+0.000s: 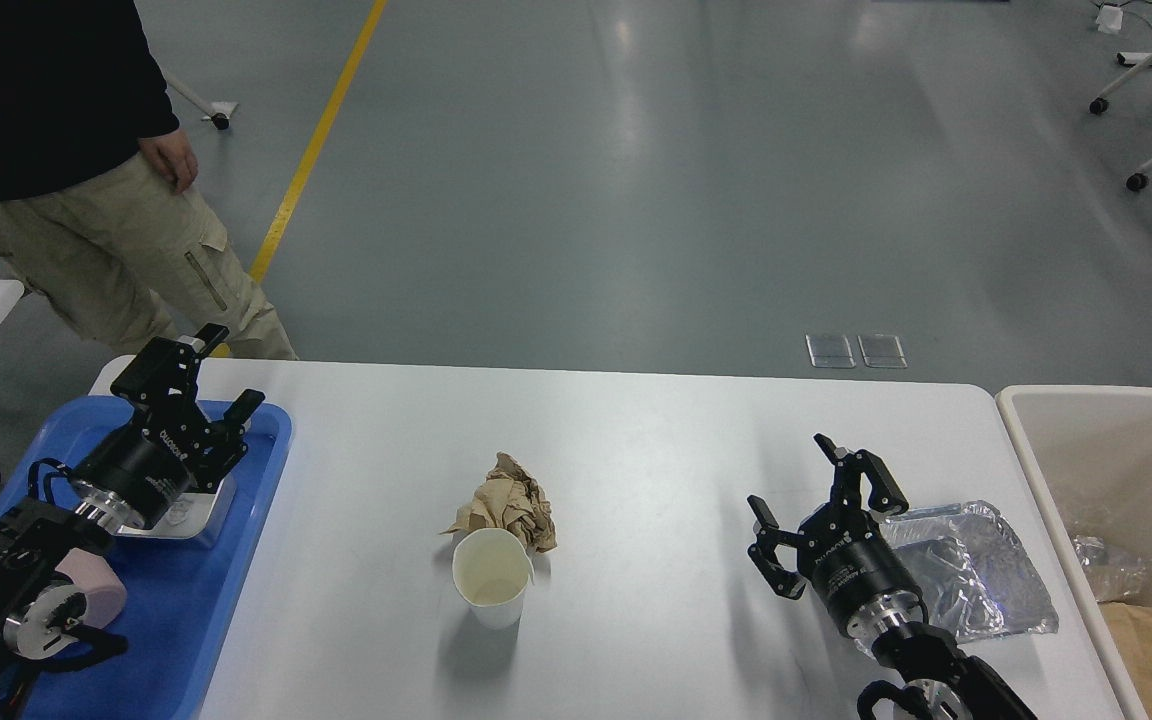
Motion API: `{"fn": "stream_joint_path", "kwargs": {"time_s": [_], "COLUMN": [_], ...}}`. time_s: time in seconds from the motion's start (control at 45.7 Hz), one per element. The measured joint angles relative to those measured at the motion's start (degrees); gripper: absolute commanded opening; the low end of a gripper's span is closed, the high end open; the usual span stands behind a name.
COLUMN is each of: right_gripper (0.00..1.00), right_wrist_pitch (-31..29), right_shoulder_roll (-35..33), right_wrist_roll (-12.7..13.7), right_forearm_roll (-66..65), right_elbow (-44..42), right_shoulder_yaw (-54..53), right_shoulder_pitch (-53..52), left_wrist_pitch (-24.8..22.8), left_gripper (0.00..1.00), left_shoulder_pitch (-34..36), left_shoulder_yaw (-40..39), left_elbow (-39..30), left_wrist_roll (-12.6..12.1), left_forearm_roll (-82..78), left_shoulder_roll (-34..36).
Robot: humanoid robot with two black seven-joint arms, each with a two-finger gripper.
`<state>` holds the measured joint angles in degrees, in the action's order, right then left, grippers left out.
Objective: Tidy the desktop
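The tabletop (pixel 636 430) is a wide, smooth, plain white slab with rounded far corners, filling the near half of the view above a glossy grey floor (pixel 696 170) with a yellow line. At its right end stands a cream-coloured bin (pixel 1036 470) with thin, smooth plastic walls, holding brown paper and some clear crinkled wrap. On the left end lies a blue plastic tray (pixel 236 560), shallow, with a raised rounded rim, and a white flat object, partly hidden by the arm, rests inside it. A crumpled sheet of silvery foil (pixel 986 570), shiny and creased, lies flat on the tabletop near the bin. Near the middle sits a ball of crumpled brown paper (pixel 511 505), rough and folded, and touching its near side an upright white paper cup (pixel 492 578), open-mouthed and empty. The left tool (pixel 204 385) hangs over the far part of the blue tray, at the tabletop's left end; its two black fingers stand apart with nothing between them. The right tool (pixel 816 495) is over the right part of the tabletop, just left of the foil, its fingers spread wide and gripping nothing. A person in khaki trousers (pixel 116 260) stands beyond the far left corner.
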<state>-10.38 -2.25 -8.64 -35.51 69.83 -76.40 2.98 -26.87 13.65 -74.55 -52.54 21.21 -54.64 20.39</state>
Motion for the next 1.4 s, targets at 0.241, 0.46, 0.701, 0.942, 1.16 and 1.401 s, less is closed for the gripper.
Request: {"fn": "stream_joint_path", "kwargs": {"time_s": [0.241, 0.46, 0.701, 0.942, 1.16, 1.401], "right_gripper": [1.00, 1.00, 1.00, 1.00, 1.00, 1.00], "right_wrist_pitch": [-0.08, -0.01, 0.37, 0.80, 0.88, 1.02], "right_shoulder_roll": [-2.62, -3.05, -5.16, -6.53, -5.35, -3.89], "right_wrist_roll": [0.03, 0.03, 0.18, 0.21, 0.21, 0.21], "right_forearm_roll": [0.00, 0.00, 0.00, 0.00, 0.00, -0.72], "right_elbow": [-0.09, -0.36, -0.41, -0.15, -0.05, -0.15], "right_shoulder_yaw": [2.40, 2.67, 2.84, 2.84, 2.84, 3.62], "right_shoulder_pitch": [-0.66, -1.67, -3.44, -3.69, -3.69, -4.09], "left_wrist_pitch": [2.52, 5.87, 6.26, 6.33, 6.48, 8.06], "left_gripper": [0.96, 0.96, 0.96, 0.96, 0.96, 0.96], "left_shoulder_pitch": [-1.20, 1.25, 1.78, 0.74, -4.12, -4.45], "left_shoulder_yaw": [-0.65, -0.40, -0.90, -3.55, -6.52, -7.00], "left_elbow": [-0.02, -2.07, -2.00, -4.55, -10.48, -11.75], "left_wrist_roll": [0.84, 0.93, -0.08, -4.18, -4.66, -5.99], "left_forearm_roll": [-3.85, -3.79, -0.06, 9.13, 9.95, 10.90], "left_shoulder_roll": [-1.91, 0.34, 1.39, -1.35, -4.22, -4.12]}}
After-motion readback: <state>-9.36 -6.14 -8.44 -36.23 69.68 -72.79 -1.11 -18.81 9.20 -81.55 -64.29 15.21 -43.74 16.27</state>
